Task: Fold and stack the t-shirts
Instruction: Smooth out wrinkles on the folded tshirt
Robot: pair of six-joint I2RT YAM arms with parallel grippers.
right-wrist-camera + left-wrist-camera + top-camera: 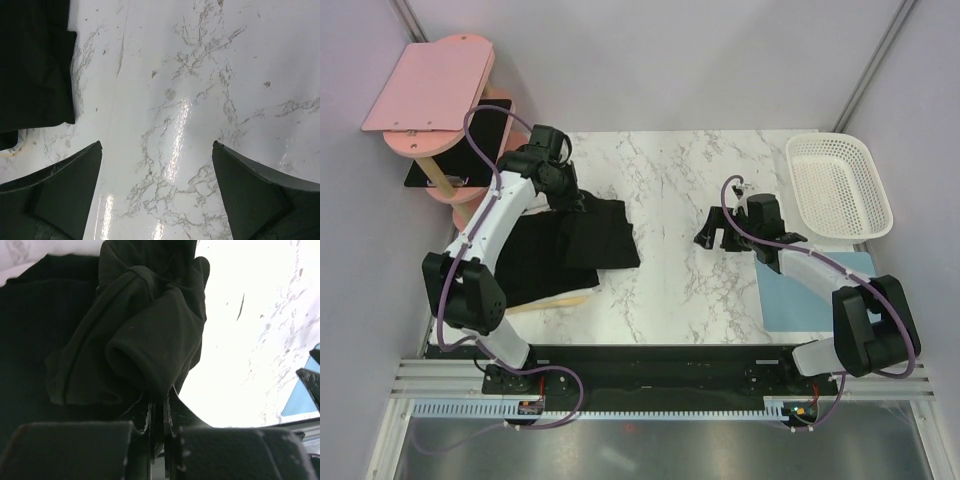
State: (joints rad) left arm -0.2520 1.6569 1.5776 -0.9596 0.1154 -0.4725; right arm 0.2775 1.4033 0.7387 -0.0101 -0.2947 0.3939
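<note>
**Left arm pinches a shirt fold while the right waits open**

The left gripper [159, 407] has its jaws clamped on a bunched fold of a black t-shirt [602, 232]. The shirt lies by the left edge of the counter [680, 170], partly draped over more black fabric [530, 262]; that looks like a folded pile. The pinch at the fold's edge looks meant to drag the folded shirt left onto that pile, so I judge stacking is under way. The right gripper [157, 145] hangs over bare marble near the middle, jaws wide apart and holding nothing, seemingly parked out of the cloth's path. The white basket [802, 150] at the far right corner holds nothing visible. A light blue mat [790, 300] lies at the near right edge, partly under the right arm
</note>
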